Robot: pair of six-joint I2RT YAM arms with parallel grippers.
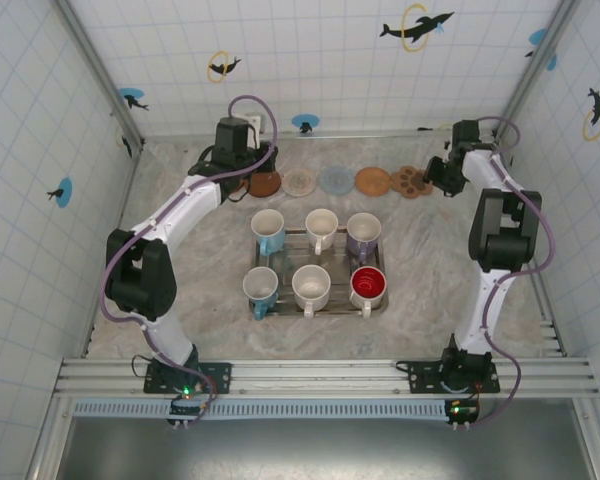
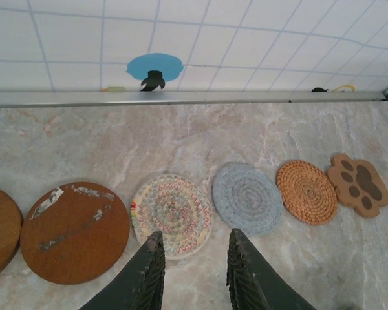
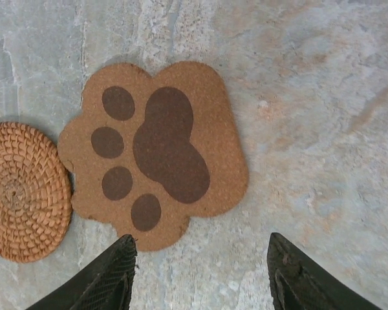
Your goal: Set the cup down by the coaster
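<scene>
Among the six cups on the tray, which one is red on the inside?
The red cup, at the near right corner of the tray. Its inside is bright red, while the other five are white inside.

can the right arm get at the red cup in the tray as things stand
Probably yes. The red cup stands at the tray's near right corner, on that arm's side, and the right tool is open and empty by the paw coaster.

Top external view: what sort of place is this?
Probably a lab robot test cell, not a real kitchen: printed tile wall panels with dolphin stickers box in a marble-look table, and an aluminium rail runs along its near edge.
</scene>
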